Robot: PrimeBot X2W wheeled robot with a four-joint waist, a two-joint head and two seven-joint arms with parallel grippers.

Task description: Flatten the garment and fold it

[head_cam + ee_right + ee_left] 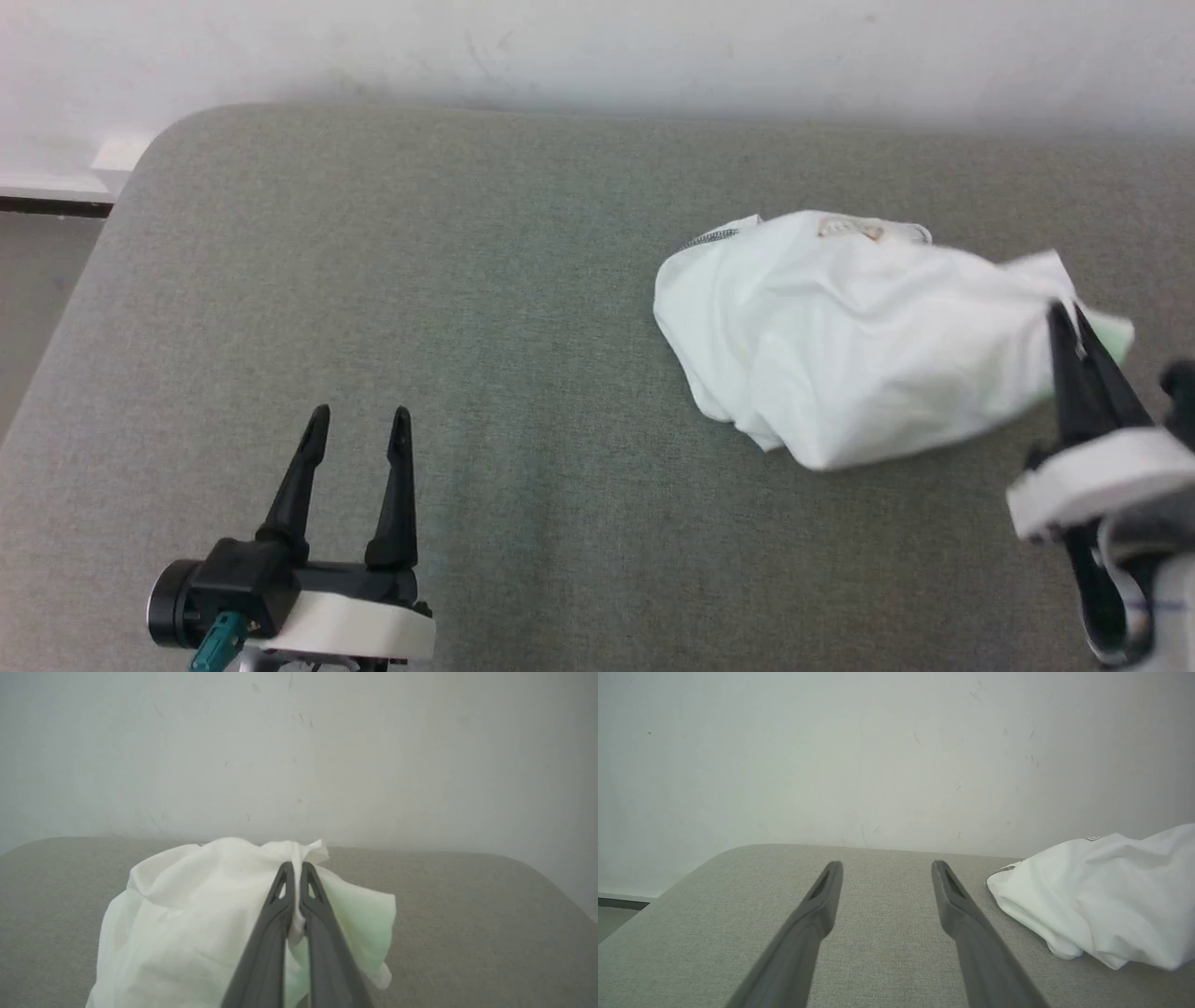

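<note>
Over on the right of the grey padded surface [420, 280], the garment [859, 345] lies bunched in a soft white heap, and the right gripper [1067, 315] is pinched tight on a fold at its right edge. The left gripper [360, 418] sits well apart, fingers spread wide, empty. Thin, light, floppy cloth by the look of it, so it'll sag, and shoulder seams or hem corners look like the best holds.

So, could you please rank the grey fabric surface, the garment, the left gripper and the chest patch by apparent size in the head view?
1. grey fabric surface
2. garment
3. left gripper, enlarged by its nearness to the camera
4. chest patch
</note>
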